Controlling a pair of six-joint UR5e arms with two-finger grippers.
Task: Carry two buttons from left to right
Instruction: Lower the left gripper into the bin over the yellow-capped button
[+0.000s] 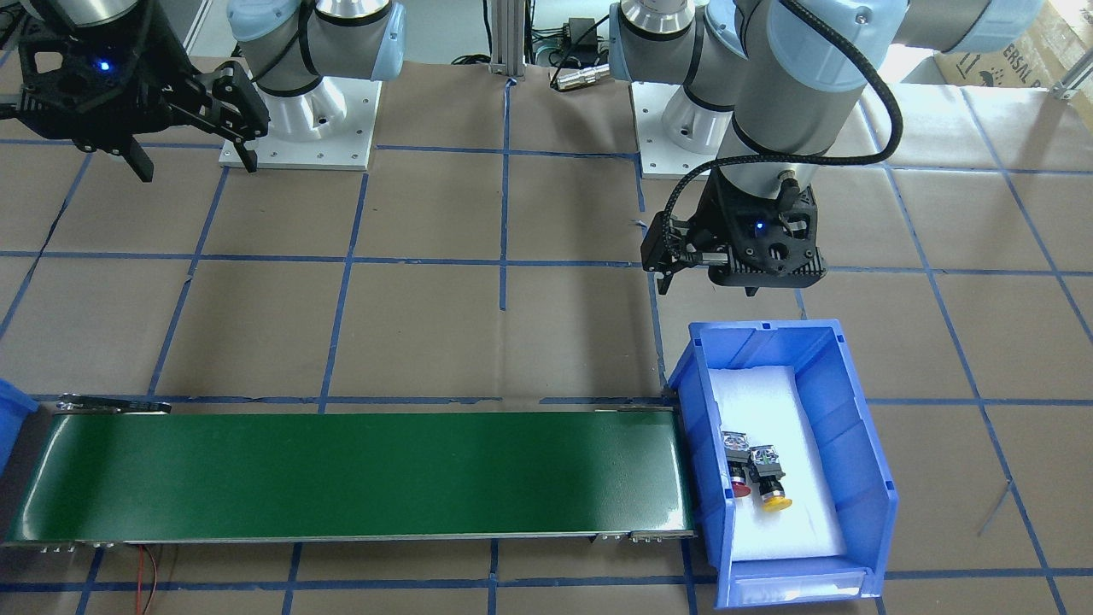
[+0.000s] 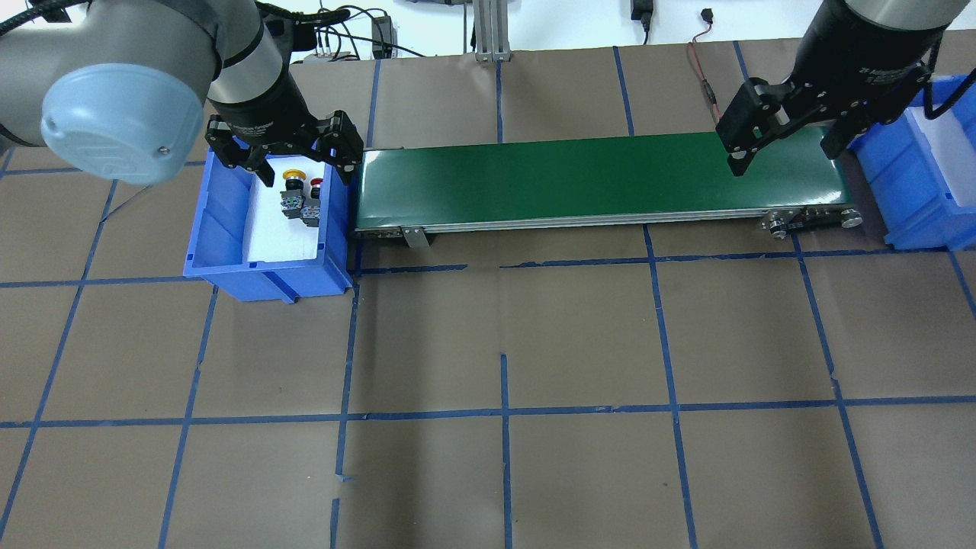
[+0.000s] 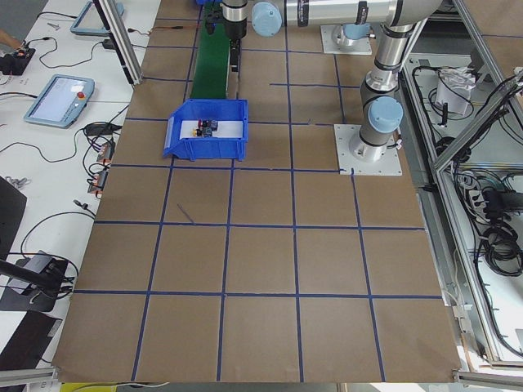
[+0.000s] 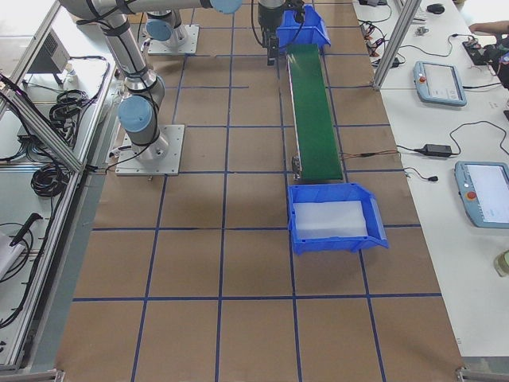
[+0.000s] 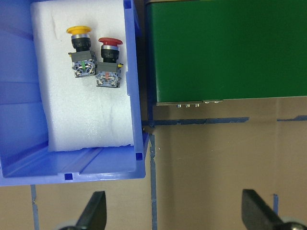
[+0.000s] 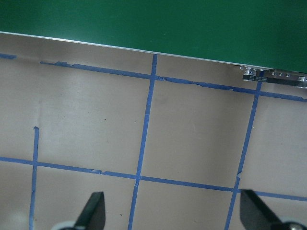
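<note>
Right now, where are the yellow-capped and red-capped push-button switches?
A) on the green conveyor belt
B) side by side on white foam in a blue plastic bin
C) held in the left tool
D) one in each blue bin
B: the yellow-capped switch and the red-capped switch lie next to each other on the white foam inside the blue plastic bin.

The left arm (image 1: pixel 794 77) and right arm (image 1: pixel 316 38) are silver-grey tubes with pale blue joint caps (image 2: pixel 107 126). They stand well apart from the green conveyor belt (image 1: pixel 350 474) on white, screw-dotted base plates (image 1: pixel 341 128). A black braided cable (image 1: pixel 895 115) loops along the left arm. The left gripper (image 2: pixel 309 177) and right gripper (image 2: pixel 785 160) are black, each wrist housing showing a blue light (image 1: pixel 756 227).
</note>
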